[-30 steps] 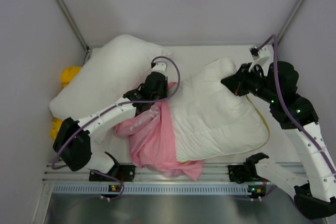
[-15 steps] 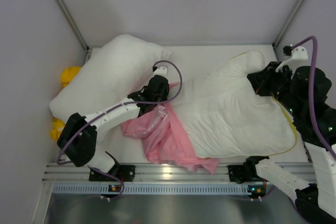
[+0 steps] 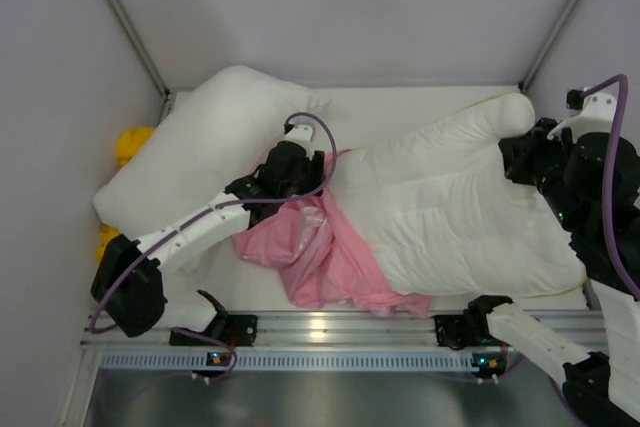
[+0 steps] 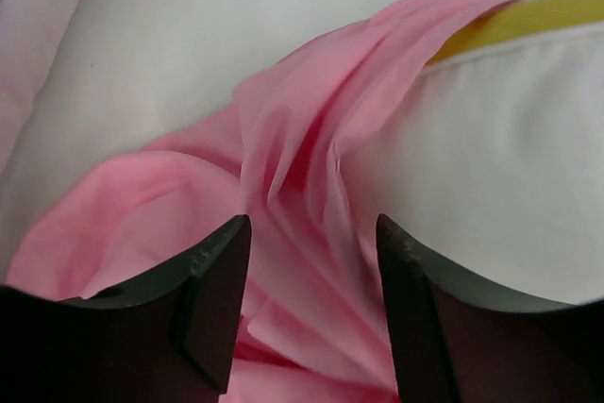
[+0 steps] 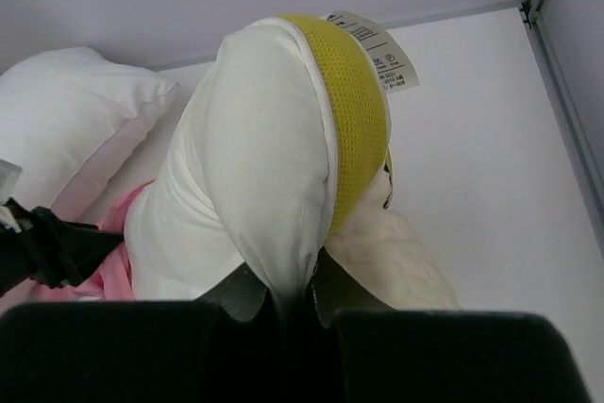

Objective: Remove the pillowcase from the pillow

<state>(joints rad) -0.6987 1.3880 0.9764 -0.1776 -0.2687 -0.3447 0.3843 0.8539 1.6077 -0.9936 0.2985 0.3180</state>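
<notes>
The pink pillowcase [image 3: 320, 257] lies bunched at the front middle of the table, still round the left end of the pillow [image 3: 460, 207]. The pillow is white with a yellow band [image 5: 354, 110] and stretches away to the back right. My left gripper [image 3: 308, 185] hovers over the case's upper folds. Its jaws stand open in the left wrist view, with the pillowcase [image 4: 302, 167] loose between and below them, and the left gripper [image 4: 313, 233] pinches nothing. My right gripper [image 3: 515, 152] is shut on the pillow's far right corner. In the right wrist view, the right gripper [image 5: 293, 294] squeezes white pillow [image 5: 255, 158] fabric.
A second, plain white pillow [image 3: 210, 137] lies at the back left, touching the left arm. Something yellow [image 3: 130, 142] shows beyond the table's left edge. A white label [image 5: 373, 44] hangs from the yellow band. A metal rail [image 3: 330, 327] runs along the front, and walls close in on both sides.
The right arm has drawn the pillow right and back, sliding more of it out of the pink case. The left gripper has opened and let go of the case.
</notes>
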